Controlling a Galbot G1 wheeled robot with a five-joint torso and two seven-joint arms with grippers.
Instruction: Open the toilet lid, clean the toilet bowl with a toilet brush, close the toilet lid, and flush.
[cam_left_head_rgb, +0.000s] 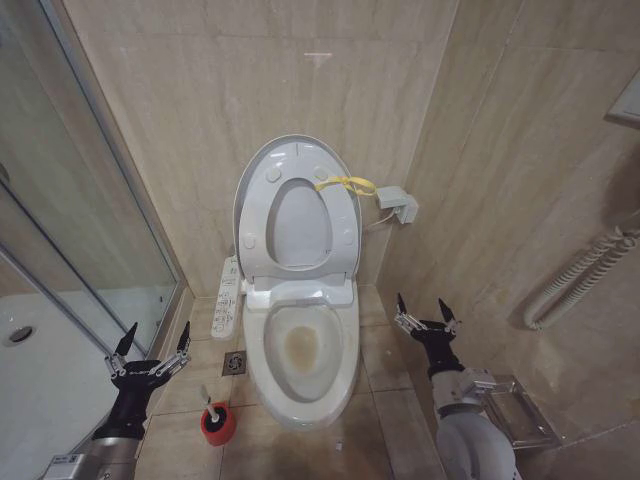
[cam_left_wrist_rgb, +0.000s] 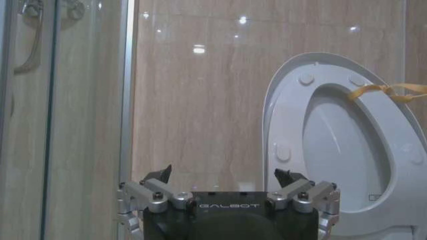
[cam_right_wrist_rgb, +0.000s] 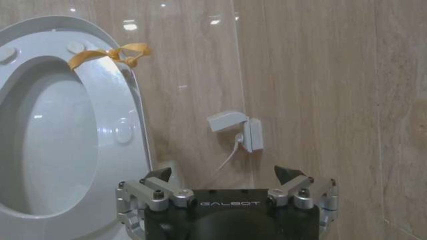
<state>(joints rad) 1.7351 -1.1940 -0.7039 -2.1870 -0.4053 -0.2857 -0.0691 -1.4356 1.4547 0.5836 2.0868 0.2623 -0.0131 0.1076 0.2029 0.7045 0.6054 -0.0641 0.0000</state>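
The left gripper (cam_left_head_rgb: 150, 345) hangs with fingers spread, empty; off to its right stands the white-handled toilet brush (cam_left_head_rgb: 213, 413) in its red cup. The right gripper (cam_left_head_rgb: 427, 316), also spread, flanks the stained white ceramic toilet bowl (cam_left_head_rgb: 300, 352). Beyond, the glossy white toilet lid (cam_left_head_rgb: 296, 215) stands raised. Brushing comes next, I judge: the left gripper must descend onto the handle.

Both arms reach forward and low, left pincer (cam_left_head_rgb: 151, 347) and right pincer (cam_left_head_rgb: 427, 309) spread wide, holding nothing.

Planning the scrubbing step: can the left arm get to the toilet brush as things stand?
Probably yes. The left gripper is open, off to the left of the toilet brush, which stands in its red holder on the floor beside the toilet bowl, with nothing between them.
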